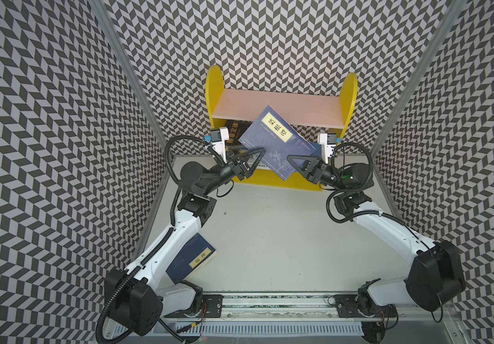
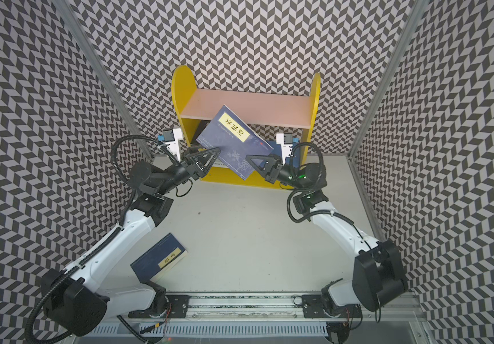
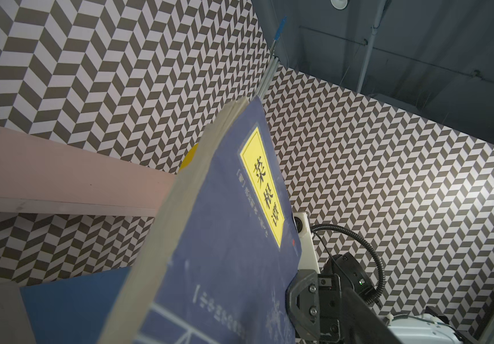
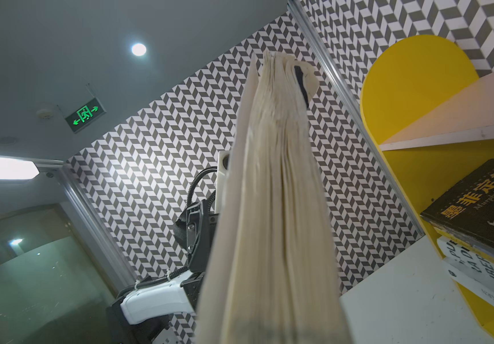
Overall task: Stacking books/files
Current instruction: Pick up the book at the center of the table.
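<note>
**Navy book tilted in mid-air before the shelf, carried by one edge**

At the left, the left gripper [image 1: 261, 150] sits against the lower-left edge of the navy book [image 1: 272, 140]. Seen from above, its fingers lie one over the other, so I cannot tell whether they are parted or pinching. The book hangs tilted in front of the yellow shelf [image 1: 214, 89], and its top corner overlaps the pink board [image 1: 299, 108] in both top views. At the right, the right gripper [image 1: 290, 157] is closed tight on the book's lower-right edge and seems to carry it.

To do this well, I judge the book should be levelled and lowered until it clears the pink board. It can then slide in flat onto the black book [image 1: 235, 134] at the left of the lower compartment. A single edge grip lets a book sag, so slow travel should help.

The left wrist view shows the cover and its yellow label [image 3: 262, 190] close up. The right wrist view shows only the page edge, but reveals white books [image 4: 478, 268] under the black one. Only the top views show a second navy book [image 1: 192, 262] on the table [image 1: 269, 238], partly under the left arm.
</note>
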`<state>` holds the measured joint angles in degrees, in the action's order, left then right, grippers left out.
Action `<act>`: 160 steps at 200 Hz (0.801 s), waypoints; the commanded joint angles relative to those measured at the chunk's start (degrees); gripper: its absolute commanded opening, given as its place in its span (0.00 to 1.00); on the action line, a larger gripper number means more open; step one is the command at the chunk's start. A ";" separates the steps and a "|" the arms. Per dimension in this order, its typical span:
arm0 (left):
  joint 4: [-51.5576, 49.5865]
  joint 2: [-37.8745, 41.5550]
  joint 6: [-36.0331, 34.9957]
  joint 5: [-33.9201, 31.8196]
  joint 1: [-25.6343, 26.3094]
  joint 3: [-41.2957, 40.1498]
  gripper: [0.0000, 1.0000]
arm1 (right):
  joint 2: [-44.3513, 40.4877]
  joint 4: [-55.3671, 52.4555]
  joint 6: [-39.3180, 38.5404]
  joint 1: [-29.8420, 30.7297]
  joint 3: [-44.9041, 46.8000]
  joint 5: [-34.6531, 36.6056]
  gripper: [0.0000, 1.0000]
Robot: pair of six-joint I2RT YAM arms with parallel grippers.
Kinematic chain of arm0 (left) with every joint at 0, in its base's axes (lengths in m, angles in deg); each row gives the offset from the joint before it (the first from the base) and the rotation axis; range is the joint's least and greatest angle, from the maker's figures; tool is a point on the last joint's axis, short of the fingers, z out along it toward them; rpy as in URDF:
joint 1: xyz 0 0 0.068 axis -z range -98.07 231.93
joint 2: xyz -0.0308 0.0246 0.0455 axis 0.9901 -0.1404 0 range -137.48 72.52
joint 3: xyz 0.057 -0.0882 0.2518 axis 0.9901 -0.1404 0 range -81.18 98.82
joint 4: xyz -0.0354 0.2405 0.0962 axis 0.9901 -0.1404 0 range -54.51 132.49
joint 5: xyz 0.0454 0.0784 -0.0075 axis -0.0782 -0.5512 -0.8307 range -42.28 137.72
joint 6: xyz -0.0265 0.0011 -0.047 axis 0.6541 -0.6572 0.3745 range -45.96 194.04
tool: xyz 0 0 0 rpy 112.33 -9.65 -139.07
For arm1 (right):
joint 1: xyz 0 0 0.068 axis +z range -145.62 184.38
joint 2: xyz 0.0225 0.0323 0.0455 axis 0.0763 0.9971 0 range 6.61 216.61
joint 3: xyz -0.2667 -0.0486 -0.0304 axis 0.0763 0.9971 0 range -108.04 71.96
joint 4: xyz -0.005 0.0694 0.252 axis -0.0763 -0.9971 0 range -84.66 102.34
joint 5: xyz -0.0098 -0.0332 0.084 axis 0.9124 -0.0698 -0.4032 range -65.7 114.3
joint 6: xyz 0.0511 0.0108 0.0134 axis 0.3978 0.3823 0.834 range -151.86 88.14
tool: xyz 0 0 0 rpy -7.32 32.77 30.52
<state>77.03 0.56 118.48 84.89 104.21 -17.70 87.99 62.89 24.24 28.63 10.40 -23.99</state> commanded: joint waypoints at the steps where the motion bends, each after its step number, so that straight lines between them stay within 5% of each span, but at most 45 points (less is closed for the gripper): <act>1: -1.79 -1.10 -0.24 1.19 -0.24 0.89 0.70 | 0.47 6.88 3.47 -0.45 -2.69 -5.23 0.00; 24: -0.56 -1.59 0.96 1.05 -0.27 0.44 0.61 | 1.08 6.46 3.60 -0.65 -3.58 -6.88 0.00; 89: 5.54 -1.17 4.99 -1.98 -0.30 -4.09 0.14 | 3.22 4.38 3.32 -0.72 -3.15 -4.26 0.04; 107: 5.48 -1.05 6.14 -3.67 -0.74 -5.64 0.06 | 4.11 4.29 2.89 -0.70 -2.64 -3.27 0.20; 121: 5.54 -1.33 7.48 -3.94 -1.41 -6.80 0.00 | 4.27 1.79 1.31 -0.57 -2.34 -1.22 0.50; 131: 5.62 -1.51 8.56 -4.20 -2.05 -7.71 0.00 | 4.09 -1.95 -1.48 -0.29 -2.08 1.17 0.63; 160: 6.06 -2.26 12.99 -5.48 -4.55 -11.15 0.00 | 3.42 -10.32 -7.40 0.60 -0.44 10.39 0.66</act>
<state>81.25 -1.11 127.18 81.70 101.65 -27.01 92.67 57.82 22.16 28.41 8.82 -22.26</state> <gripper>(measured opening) 0.093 0.654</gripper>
